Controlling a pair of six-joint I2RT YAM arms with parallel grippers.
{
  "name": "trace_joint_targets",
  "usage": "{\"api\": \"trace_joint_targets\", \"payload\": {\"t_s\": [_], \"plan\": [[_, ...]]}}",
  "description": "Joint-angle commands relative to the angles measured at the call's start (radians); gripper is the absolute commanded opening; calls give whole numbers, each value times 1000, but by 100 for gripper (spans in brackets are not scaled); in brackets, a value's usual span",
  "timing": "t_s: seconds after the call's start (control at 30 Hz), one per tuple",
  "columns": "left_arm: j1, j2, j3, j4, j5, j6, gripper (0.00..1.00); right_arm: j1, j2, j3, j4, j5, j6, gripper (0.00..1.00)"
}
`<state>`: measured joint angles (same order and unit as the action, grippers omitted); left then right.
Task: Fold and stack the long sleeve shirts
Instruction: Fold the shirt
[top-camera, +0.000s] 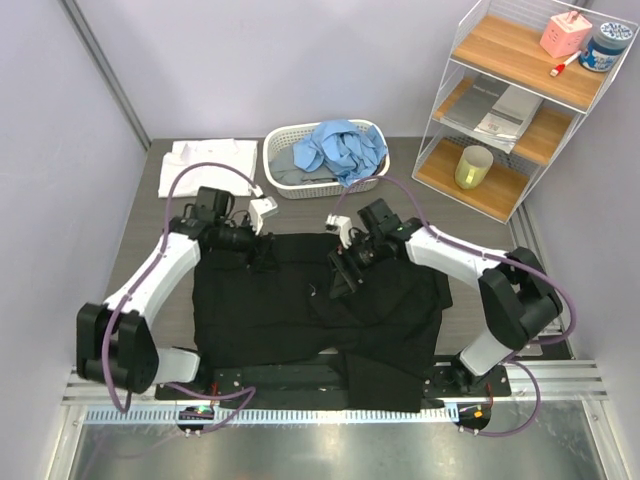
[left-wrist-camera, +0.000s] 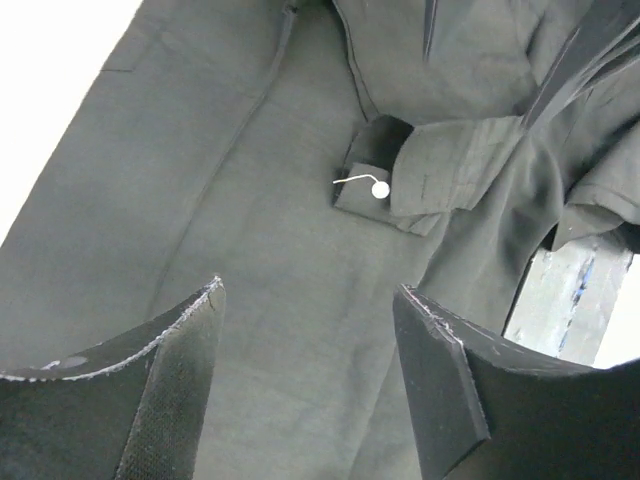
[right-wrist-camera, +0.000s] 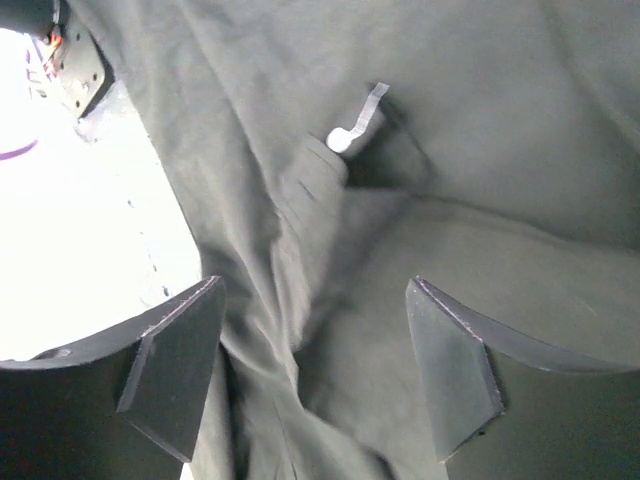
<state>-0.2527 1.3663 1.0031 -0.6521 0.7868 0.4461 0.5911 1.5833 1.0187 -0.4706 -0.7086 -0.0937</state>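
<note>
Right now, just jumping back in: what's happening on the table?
Both arms are over the black shirt, which lies spread and rumpled on the table, reaching its near edge, and is not yet folded. The left gripper and right gripper are both open above its far part, holding nothing. A white shirt lies folded at the far left, and a light blue shirt sits crumpled in the basket.

Grey-brown table (top-camera: 300, 215) – black shirt (top-camera: 270, 320) spread across the near half, folded white shirt (top-camera: 208, 165) at the far left – basket (top-camera: 310, 188) just beside it
</note>
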Motion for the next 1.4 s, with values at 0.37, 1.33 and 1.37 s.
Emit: {"api": "trace_joint_targets", "payload": {"t_s": [0.37, 1.33, 1.37], "plan": [[7, -312, -182, 83, 92, -193, 84, 101, 58, 219, -71, 20, -218, 1], [-355, -256, -162, 391, 25, -112, 100, 191, -261, 227, -186, 86, -431, 1], [-365, -244, -170, 408, 8, -115, 100, 191, -264, 230, -186, 83, -428, 1]]}}
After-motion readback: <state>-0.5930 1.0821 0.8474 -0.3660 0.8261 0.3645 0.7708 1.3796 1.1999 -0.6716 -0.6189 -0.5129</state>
